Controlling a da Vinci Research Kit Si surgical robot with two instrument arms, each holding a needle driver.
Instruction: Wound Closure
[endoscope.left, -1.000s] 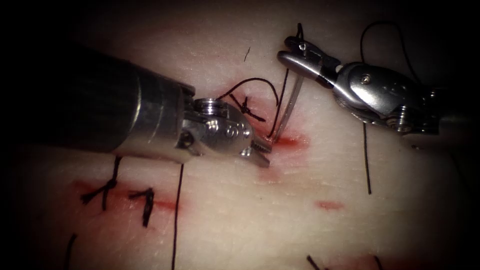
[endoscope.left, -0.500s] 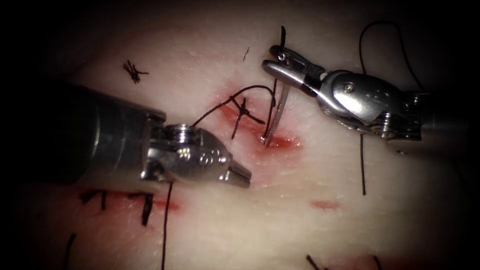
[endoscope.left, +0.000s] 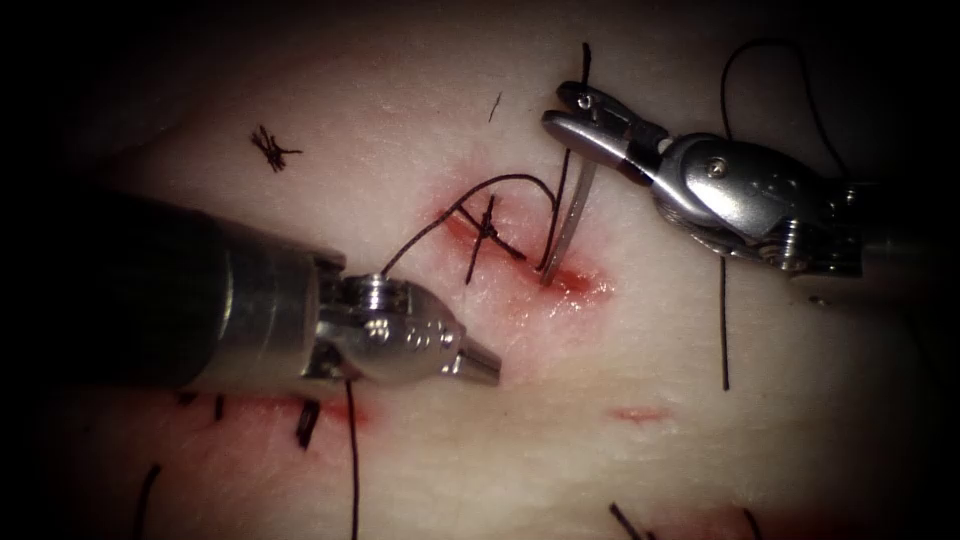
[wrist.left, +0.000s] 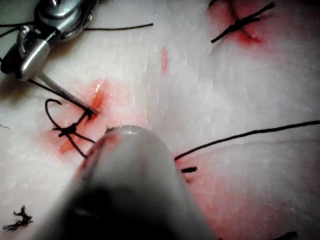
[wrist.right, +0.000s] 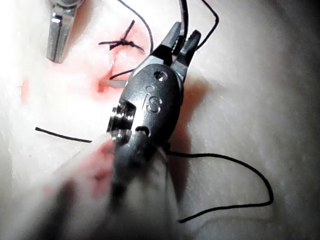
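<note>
My right tool (endoscope.left: 572, 112) has its jaws shut on the curved needle (endoscope.left: 572, 215) near its rear end. The needle hangs down steeply, and its tip sits in the tissue (endoscope.left: 560, 430) at the red fluid (endoscope.left: 575, 282) on the right end of the cut. In the left wrist view the needle (wrist.left: 65, 92) meets the same red spot. Just left of it lies a tied stitch (endoscope.left: 488, 228). Black thread (endoscope.left: 430, 225) arcs from the needle past that stitch and runs under my left tool (endoscope.left: 482, 366). That tool is shut, holds nothing, and lies below and left of the cut.
Older stitches (endoscope.left: 305, 420) cross a second red line at the lower left. A frayed scrap of thread (endoscope.left: 268, 147) lies at the upper left. A loose strand (endoscope.left: 723, 320) hangs below the right tool. A small red mark (endoscope.left: 640, 413) sits low in the middle.
My left tool has drawn back down and left from the needle tip at the cut. The right tool shifted slightly left, then back, keeping the needle tip in the tissue.
</note>
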